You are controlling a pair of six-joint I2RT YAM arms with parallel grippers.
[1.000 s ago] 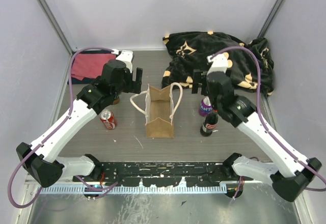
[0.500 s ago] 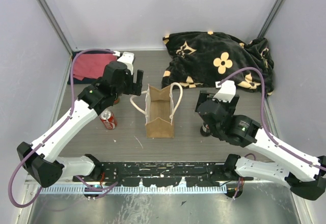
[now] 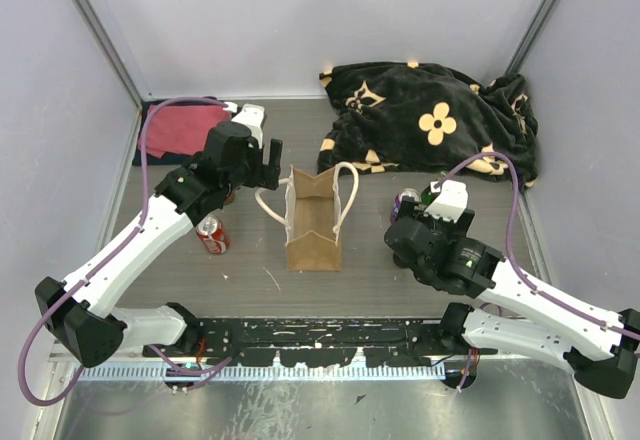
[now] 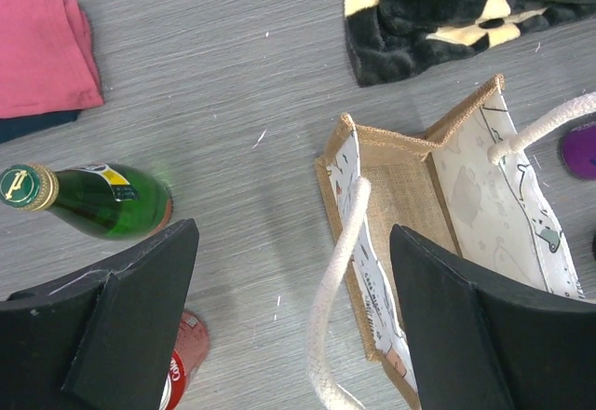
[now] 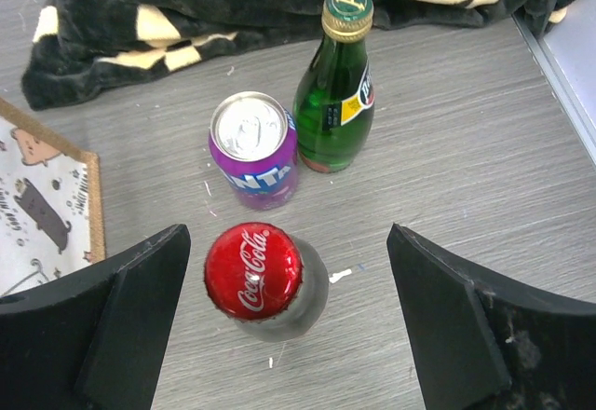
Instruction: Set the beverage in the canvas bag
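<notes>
The canvas bag [image 3: 313, 228] stands upright and open at the table's middle, with white rope handles [image 4: 337, 275]. A cola bottle with a red cap [image 5: 254, 271] stands to its right, between the wide-open fingers of my right gripper [image 5: 289, 252], which hovers above it without touching. In the top view my right wrist hides that bottle. A purple can [image 5: 253, 152] and a green bottle [image 5: 336, 84] stand just behind it. My left gripper [image 4: 296, 238] is open and empty, above the bag's left rim and handle.
A second green bottle [image 4: 91, 201] and a red cola can [image 3: 211, 235] are left of the bag. A folded red cloth [image 3: 180, 128] lies at the back left. A black flowered blanket [image 3: 430, 120] fills the back right. Walls close in both sides.
My right arm has pulled back toward the near side and come down over the cola bottle, now hiding it from above. The left arm and the bag have barely moved.
</notes>
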